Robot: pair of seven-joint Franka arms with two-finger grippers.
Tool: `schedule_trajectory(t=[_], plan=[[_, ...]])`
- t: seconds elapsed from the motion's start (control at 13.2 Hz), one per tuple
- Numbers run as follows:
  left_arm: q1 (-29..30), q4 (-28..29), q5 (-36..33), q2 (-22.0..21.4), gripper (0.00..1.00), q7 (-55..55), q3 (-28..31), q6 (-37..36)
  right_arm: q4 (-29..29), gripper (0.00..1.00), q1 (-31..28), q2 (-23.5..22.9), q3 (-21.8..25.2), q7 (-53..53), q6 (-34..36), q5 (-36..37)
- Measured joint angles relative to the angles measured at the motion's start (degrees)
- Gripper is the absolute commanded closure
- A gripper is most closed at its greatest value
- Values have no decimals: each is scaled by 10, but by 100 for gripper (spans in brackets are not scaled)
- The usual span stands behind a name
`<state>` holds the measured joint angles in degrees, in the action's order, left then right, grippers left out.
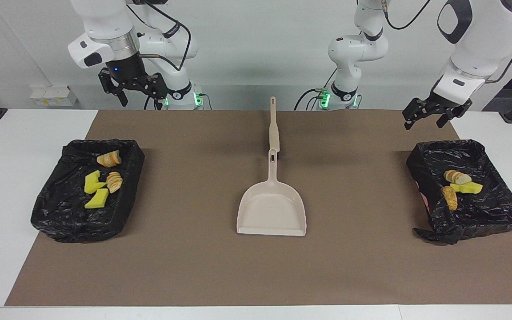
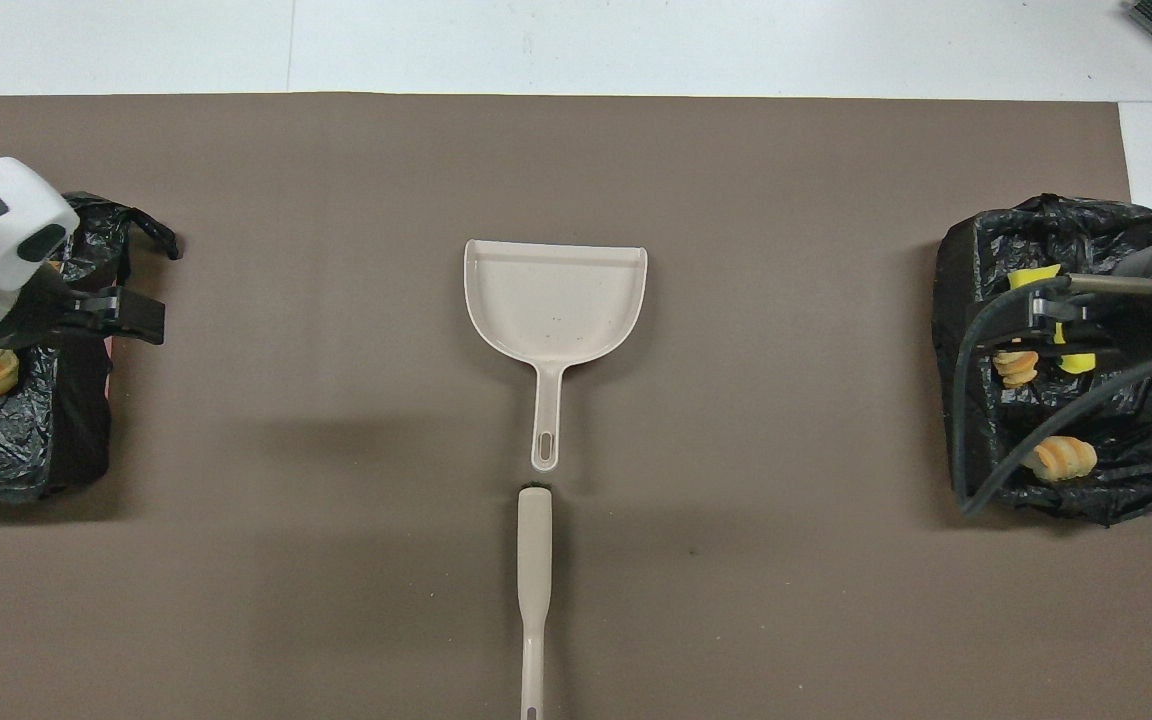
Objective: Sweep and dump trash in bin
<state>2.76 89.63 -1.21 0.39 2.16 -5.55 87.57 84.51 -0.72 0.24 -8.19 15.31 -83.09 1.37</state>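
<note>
Brown surface (image 1: 220, 275) carries two black-lined bins; trash lies in both: four scraps (image 1: 103, 181) in one bin (image 1: 60, 213), three (image 1: 458, 184) in the other (image 1: 496, 213). Left end effector (image 1: 434, 116) and right end effector (image 1: 137, 91) hang open, holding nothing, each above its bin.

Both arms: glossy white rounded shells with dark grey joint inserts. Right arm has a brushed silver wrist ring and a small blue light on the black flange below it. Right hand (image 1: 137, 91) and left hand (image 1: 434, 115): black, angular, two-fingered. Black cables loop along both arms. Green lights glow at both bases, at the sides of each pedestal.
</note>
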Motion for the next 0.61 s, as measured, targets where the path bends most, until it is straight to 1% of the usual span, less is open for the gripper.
schedule_trajectory(t=[0.3,0.61], plan=[[0,-4,0,-17,0,0,-5,-1,0,0,0,0,0,0,0,0],[0,-3,1,-19,0,0,-5,2,0,0,0,0,0,0,-1,0]])
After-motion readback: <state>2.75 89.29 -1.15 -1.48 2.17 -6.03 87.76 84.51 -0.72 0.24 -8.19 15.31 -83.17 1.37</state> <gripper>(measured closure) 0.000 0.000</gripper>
